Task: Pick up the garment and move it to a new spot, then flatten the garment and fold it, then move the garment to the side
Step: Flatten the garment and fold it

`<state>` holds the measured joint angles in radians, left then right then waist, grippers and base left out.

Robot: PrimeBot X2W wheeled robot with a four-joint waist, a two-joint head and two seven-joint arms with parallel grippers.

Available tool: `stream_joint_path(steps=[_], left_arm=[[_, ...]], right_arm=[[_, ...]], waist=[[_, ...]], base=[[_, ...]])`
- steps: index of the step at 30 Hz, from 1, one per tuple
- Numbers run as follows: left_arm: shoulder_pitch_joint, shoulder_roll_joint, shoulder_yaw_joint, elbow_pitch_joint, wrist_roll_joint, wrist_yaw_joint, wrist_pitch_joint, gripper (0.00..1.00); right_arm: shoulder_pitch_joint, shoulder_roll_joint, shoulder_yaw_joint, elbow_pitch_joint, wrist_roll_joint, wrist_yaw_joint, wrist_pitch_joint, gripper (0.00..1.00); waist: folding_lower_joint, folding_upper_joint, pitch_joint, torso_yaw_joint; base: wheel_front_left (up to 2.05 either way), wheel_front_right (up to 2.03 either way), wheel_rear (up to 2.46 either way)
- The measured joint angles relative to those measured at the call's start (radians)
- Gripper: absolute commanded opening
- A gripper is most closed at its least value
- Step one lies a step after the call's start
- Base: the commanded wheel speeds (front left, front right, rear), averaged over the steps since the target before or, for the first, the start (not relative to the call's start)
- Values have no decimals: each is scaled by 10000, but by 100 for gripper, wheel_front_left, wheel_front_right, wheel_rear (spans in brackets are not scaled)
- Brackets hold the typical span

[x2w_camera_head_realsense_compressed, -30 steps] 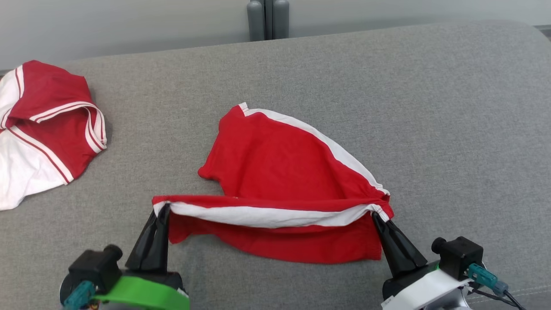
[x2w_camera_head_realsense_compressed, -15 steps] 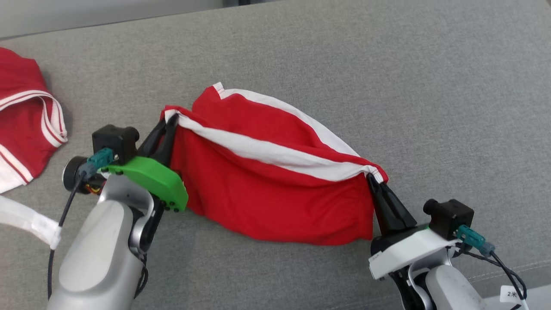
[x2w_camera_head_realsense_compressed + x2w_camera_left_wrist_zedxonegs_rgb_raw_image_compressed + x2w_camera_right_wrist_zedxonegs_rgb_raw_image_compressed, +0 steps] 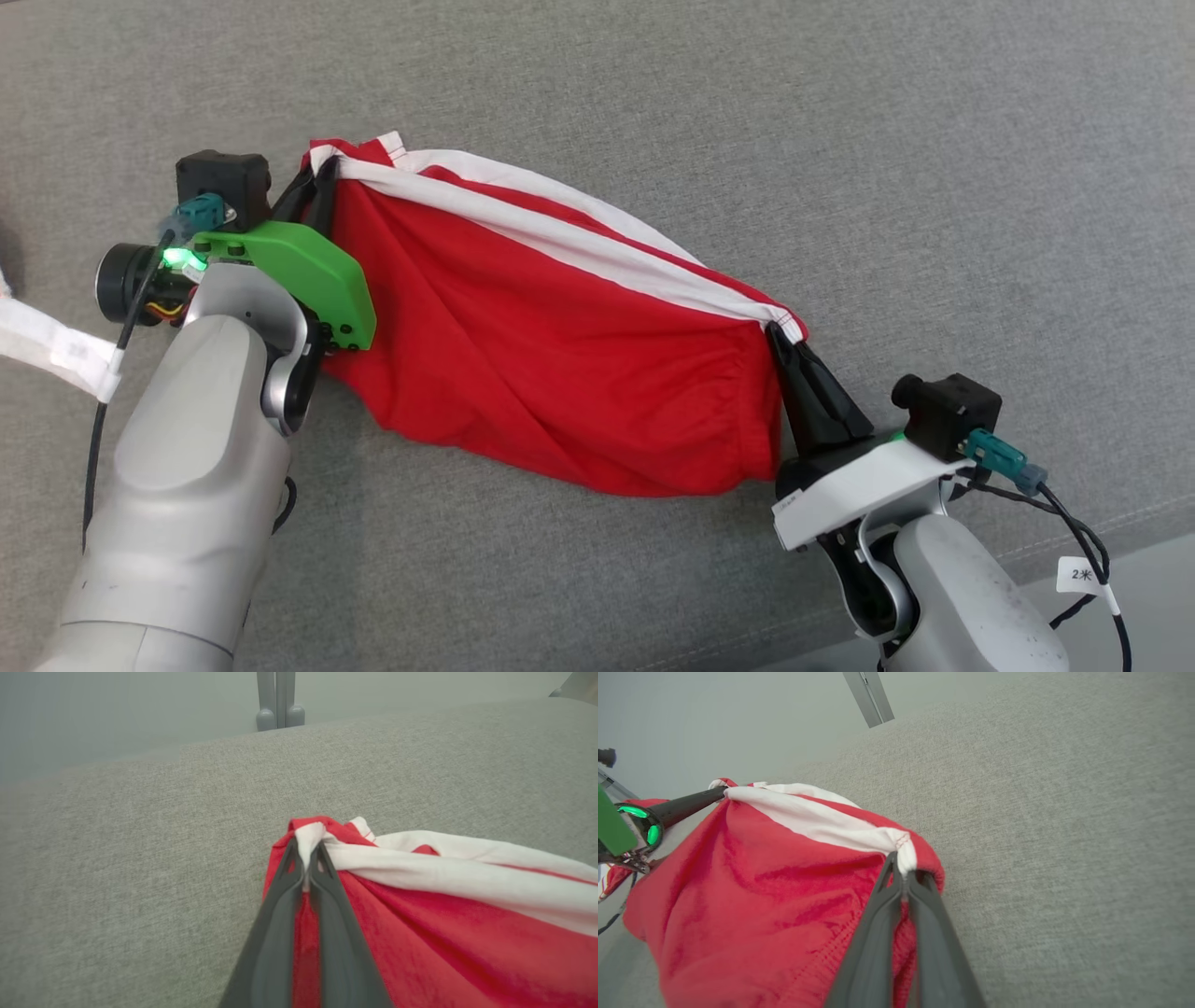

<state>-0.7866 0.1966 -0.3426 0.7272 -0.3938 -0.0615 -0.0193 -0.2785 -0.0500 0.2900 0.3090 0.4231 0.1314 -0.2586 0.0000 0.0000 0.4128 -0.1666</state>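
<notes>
The red cloth garment with a white band along its upper edge (image 3: 551,364) is stretched between both arms over the grey woven upholstery (image 3: 887,140), its loose body sagging below the band. At the left end, the left gripper (image 3: 317,182) is clenched on the band's corner. At the right end, the right gripper (image 3: 780,331) pinches the opposite corner just as tightly. This looks like the carrying or laying-out step, before any neat fold. Next, both grippers should let go of the lowered cloth, the right one first.
</notes>
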Motion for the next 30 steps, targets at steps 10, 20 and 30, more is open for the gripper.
stream_joint_path(steps=[10,20,30], left_arm=[[-480,-228,-211,840,82,-15,-518,100],[322,-253,-374,33,-151,-180,-790,100],[2093,510,-504,-2253,-412,50,823,100]], right_arm=[[-106,4,-336,-234,-81,0,-31,100],[823,4,-1026,-1099,-756,-2,-40,100],[1772,2,-2140,-2098,-1473,-2,77,100]], waist=[[0,0,0,-68],[0,0,-545,180],[0,0,-1345,427]], base=[[0,0,0],[0,0,0],[0,0,0]])
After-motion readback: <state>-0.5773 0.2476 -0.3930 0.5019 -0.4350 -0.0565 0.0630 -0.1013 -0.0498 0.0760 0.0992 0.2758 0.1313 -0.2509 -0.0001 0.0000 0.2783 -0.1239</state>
